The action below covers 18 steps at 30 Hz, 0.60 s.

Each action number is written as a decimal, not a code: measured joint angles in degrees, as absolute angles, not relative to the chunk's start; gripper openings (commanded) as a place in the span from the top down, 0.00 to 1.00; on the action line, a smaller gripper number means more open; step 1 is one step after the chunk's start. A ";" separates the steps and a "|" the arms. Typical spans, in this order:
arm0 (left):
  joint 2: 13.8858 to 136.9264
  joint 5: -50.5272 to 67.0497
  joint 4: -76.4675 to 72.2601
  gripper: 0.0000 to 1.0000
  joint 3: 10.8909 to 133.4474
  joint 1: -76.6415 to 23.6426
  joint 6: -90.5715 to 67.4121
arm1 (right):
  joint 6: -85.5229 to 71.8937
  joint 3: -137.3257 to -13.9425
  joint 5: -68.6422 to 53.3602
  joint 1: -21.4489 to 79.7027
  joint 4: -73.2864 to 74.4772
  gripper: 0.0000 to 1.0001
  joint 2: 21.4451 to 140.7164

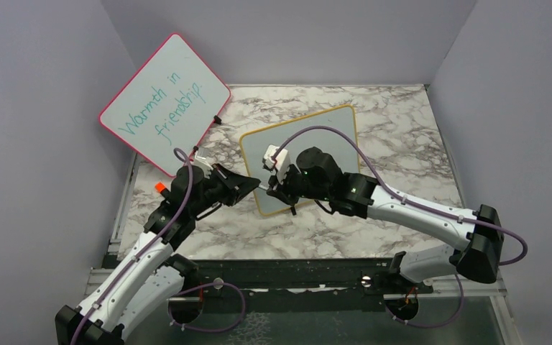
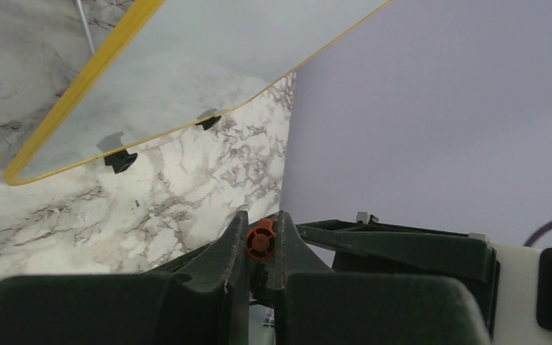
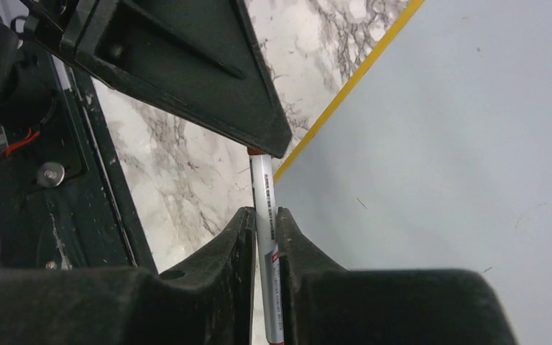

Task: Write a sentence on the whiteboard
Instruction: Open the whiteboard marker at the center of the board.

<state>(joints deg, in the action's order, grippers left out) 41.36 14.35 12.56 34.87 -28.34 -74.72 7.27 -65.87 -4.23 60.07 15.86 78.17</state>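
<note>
Evidently this is a handover, with the pen stretched between two claws. The right gripper (image 3: pixel 264 213) is opening its fingers around the white barrel of the marker (image 3: pixel 261 188), which runs straight out ahead of it. The left gripper (image 2: pixel 261 218) is clamped hard on the orange-red cap (image 2: pixel 261 242) at the marker's far end. From above, the two grippers meet nose to nose over the near-left corner of the whiteboard (image 1: pixel 328 134). The left holding one end makes sense: one arm can keep the pen while the other draws off along the pen's line.

The whiteboard lies on the marble table (image 1: pixel 410 108) at a slant, its yellow frame and small black feet (image 2: pixel 120 159) plain in the left wrist view. It sits just beyond the grippers, well within reach for writing. Its face looks blank — no sentence shows on it, so by my reading the writing has not begun. The pink-framed board (image 1: pixel 165 100) with teal words leans at the back left, well apart from the work.

The likely risk is a pull off the pen's axis, which could twist the cap in the left claw's grip.
</note>
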 measured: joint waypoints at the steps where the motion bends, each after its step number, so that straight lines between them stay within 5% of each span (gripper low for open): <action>1: 40.75 14.33 11.62 1.00 34.15 -28.38 -75.66 | 6.35 -64.66 -4.21 60.05 14.39 0.74 77.25; 11: 36.18 11.18 7.29 1.00 30.17 -28.36 -82.37 | -5.06 -52.95 -0.95 59.35 0.03 0.31 66.63; 18: 35.14 10.61 4.38 1.00 29.71 -28.36 -85.69 | -15.92 -42.72 -2.76 53.01 -12.69 0.29 59.27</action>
<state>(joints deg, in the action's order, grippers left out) 35.14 10.61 4.38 29.71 -28.36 -85.69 -15.92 -42.72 -2.76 53.01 -12.69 59.27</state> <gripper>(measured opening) 0.097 0.710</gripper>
